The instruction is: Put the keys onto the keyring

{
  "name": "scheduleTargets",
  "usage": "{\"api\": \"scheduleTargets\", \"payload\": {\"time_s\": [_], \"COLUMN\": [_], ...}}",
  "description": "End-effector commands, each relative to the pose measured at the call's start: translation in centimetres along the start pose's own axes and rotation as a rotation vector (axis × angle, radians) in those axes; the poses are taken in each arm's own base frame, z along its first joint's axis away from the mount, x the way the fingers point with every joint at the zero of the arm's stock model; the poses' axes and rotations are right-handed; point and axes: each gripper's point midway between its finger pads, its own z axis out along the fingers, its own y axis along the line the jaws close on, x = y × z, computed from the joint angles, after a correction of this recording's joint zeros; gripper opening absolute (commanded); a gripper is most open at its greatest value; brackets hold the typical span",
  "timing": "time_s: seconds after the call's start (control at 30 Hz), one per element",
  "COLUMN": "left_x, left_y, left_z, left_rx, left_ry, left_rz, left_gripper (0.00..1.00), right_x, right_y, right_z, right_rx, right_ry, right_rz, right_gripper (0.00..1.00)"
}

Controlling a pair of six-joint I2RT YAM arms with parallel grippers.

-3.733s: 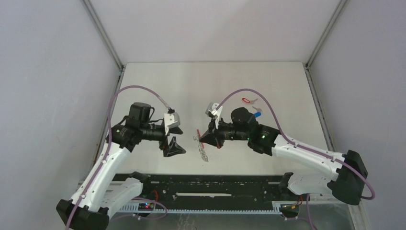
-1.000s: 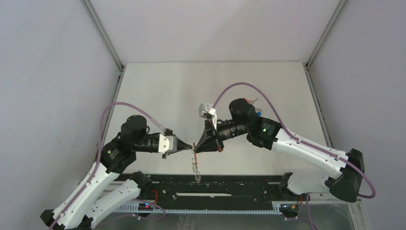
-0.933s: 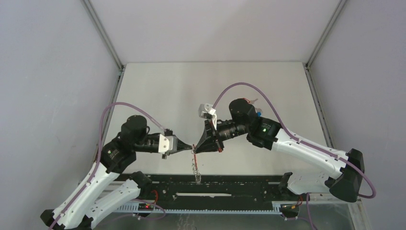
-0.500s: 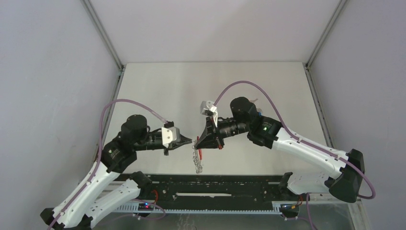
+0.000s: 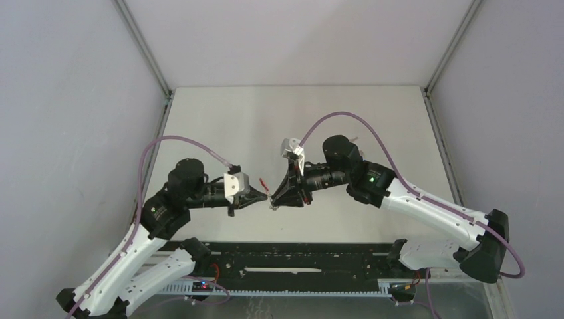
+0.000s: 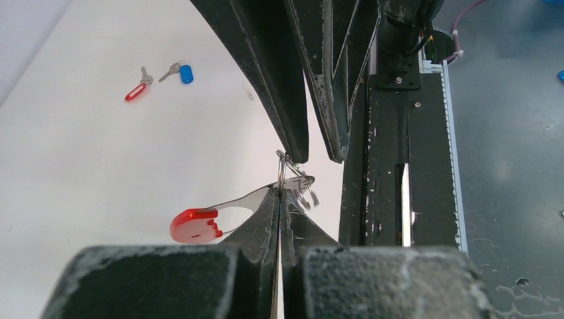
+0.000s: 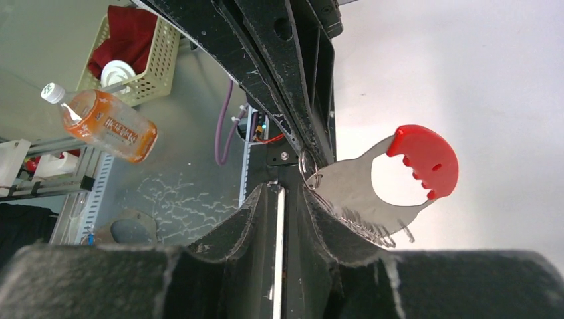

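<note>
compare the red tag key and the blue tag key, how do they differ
The red-tagged key has a long slim tag; the blue-tagged key has a shorter, rounder one. In the left wrist view the red one's blade points up from its tag, the blue one's points left toward the red. Both are silver keys lying on the table, not on the keyring.

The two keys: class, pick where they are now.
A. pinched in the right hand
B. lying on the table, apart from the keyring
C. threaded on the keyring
B: the left wrist view shows the keys lying loose on the table, well away from the keyring pinched in the left hand.
</note>
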Motion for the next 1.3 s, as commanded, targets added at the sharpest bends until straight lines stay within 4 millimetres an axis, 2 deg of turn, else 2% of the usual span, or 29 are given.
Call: {"api": "scheduleTargets", "payload": {"time_s": [0.0, 0.1, 0.3, 0.4, 0.63, 0.8, 0.87, 1.27], "left_x": [-2.6, -2.2, -1.8, -1.9, -2.3, -2.6, -2.6, -3.2], "left_y": [0.0, -0.2, -0.2, -0.3, -0.4, -0.6, -0.7, -0.9], "left_z": [-0.5, -0.5, -1.0, -1.2, -1.5, -1.6, -1.6, -1.8], "left_rx": [0.008, 0.017, 0.004, 0.011, 0.013, 0.014, 0.018, 0.014], "left_ry": [-0.044, -0.033, -0.042, -0.05, -0.057, -0.068, -0.07, -0.084], "left_rz": [0.011, 0.028, 0.154, 0.234, 0.344, 0.332, 0.327, 0.291], "left_gripper": [0.0, 0.0, 0.0, 0.0, 0.0, 0.0, 0.0, 0.0], "right_x": [-3.0, -3.3, -5.0, -5.4, -5.6, -3.6, -2.9, -2.7], "right_y": [0.8, 0.6, -0.7, -0.9, -1.8, -3.0, -2.5, -1.0], "right_z": [-1.4, -1.9, -4.0, -4.1, -3.3, -1.8, -1.0, 0.1], "right_rx": [0.033, 0.056, 0.172, 0.172, 0.164, 0.223, 0.21, 0.189], "right_ry": [-0.07, -0.082, -0.142, -0.148, -0.101, -0.031, -0.012, -0.042], "right_rz": [-0.073, -0.084, -0.153, -0.201, -0.227, -0.202, -0.208, -0.194], "right_gripper": [0.32, 0.36, 0.56, 0.62, 0.62, 0.61, 0.61, 0.6]}}
